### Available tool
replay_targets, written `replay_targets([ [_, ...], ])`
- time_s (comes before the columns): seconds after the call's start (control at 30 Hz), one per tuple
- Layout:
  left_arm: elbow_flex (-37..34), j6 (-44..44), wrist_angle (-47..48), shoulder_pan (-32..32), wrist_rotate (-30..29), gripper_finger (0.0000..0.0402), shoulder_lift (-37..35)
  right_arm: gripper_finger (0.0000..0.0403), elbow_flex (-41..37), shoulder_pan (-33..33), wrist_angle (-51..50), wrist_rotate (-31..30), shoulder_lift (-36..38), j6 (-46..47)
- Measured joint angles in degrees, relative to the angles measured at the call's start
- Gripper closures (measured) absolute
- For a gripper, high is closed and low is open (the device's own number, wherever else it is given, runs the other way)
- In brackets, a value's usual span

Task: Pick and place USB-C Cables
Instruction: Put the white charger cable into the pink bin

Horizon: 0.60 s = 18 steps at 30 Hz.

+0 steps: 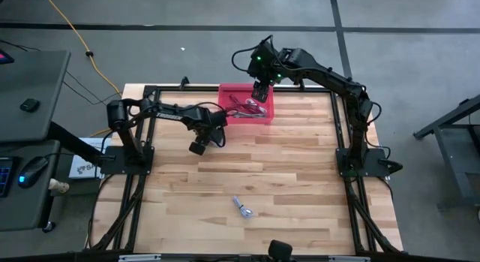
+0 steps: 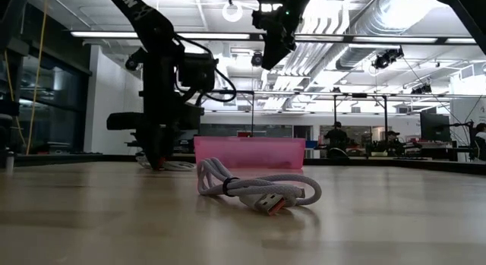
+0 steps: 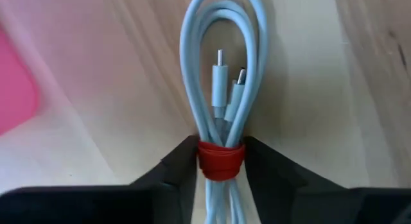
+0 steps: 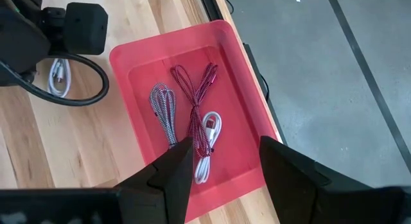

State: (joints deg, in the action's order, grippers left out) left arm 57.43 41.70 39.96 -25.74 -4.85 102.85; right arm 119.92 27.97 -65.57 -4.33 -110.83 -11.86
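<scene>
Our left gripper (image 3: 220, 163) is closed on a pale blue-white cable bundle (image 3: 223, 70), its fingers (image 3: 176, 166) pinching the red band around the coil, and it sits just beside the pink tray (image 1: 264, 112), over the bare wooden table (image 1: 300, 164). Our right gripper (image 4: 221, 163) hovers above the same tray with its fingers spread and nothing between them. Inside the tray we see three bundles lying side by side: a dark red cable (image 4: 199, 108) in the middle, a grey braided cable (image 4: 164, 112) on one side and a white cable (image 4: 209, 144) on the other. One more silver cable (image 1: 242, 207) lies alone on the table, well apart from the tray, toward the table's near edge.
</scene>
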Motion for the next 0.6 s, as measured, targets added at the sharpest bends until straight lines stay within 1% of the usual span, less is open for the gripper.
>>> replay_targets([
  [0.17,0.83,-2.35,0.5,0.0,-0.1,0.0369,-0.38,0.0233,0.0,0.0,0.01,-0.01,0.0,0.0],
  [0.23,1.35,-3.25,-0.33,0.0,-0.83,0.0389,-0.65,0.0233,0.0,0.0,0.01,0.0,0.0,0.02],
  [0.4,2.48,-4.57,-0.03,0.28,-2.28,0.0393,-2.95,0.0233,0.0,0.0,-0.38,-0.01,-0.01,0.45],
  [0.6,3.95,-5.06,0.42,0.48,-2.26,0.0399,-6.85,0.0233,0.0,0.0,-2.65,-0.01,-0.02,1.53],
])
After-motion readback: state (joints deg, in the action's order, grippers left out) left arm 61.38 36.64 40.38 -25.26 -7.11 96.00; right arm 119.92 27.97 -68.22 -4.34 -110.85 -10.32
